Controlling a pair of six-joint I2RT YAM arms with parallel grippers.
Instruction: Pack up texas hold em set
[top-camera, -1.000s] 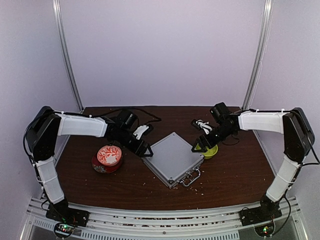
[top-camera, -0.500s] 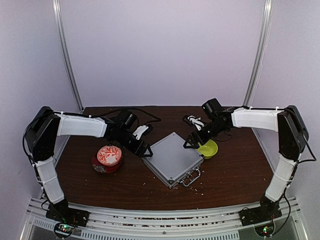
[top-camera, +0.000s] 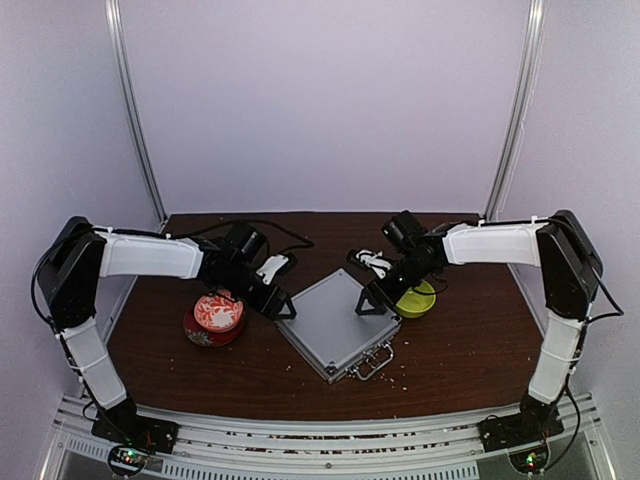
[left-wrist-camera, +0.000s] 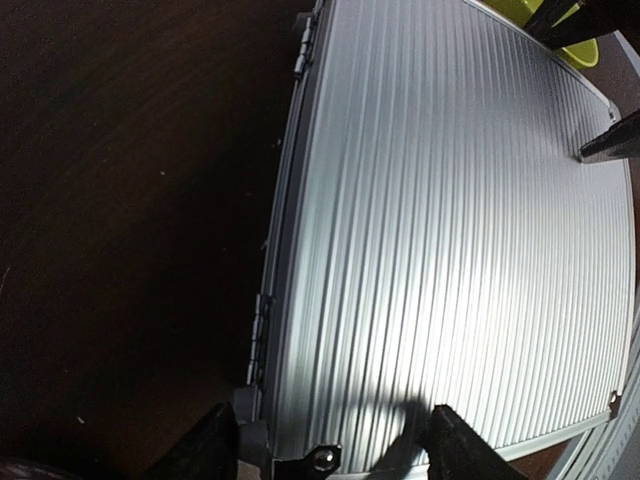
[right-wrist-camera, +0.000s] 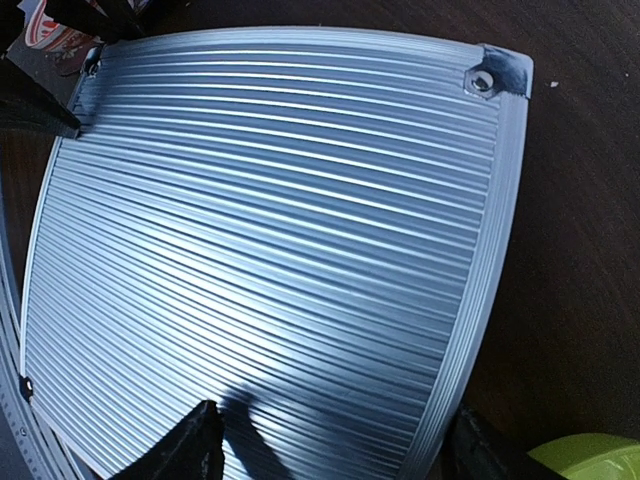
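The silver ribbed case (top-camera: 335, 325) of the texas hold em set lies closed on the dark table, its handle (top-camera: 372, 362) toward the near edge. My left gripper (top-camera: 283, 308) is at the case's left corner. In the left wrist view this gripper (left-wrist-camera: 335, 445) is open, one finger outside the hinged edge and one over the lid (left-wrist-camera: 440, 230). My right gripper (top-camera: 368, 302) is at the far right edge. In the right wrist view it (right-wrist-camera: 335, 440) is open, straddling the rim of the case (right-wrist-camera: 270, 230). Chips, cards, dice and buttons are out of view.
A round red tin with a white floral lid (top-camera: 213, 315) sits left of the case, under the left arm. A lime-green bowl (top-camera: 415, 298) stands just right of the right gripper and shows in the wrist views (right-wrist-camera: 590, 455). Crumbs lie near the front edge.
My right arm has swung left from over the green bowl to the case's far right edge. The case has shifted slightly left and turned. My left gripper has stayed at its corner.
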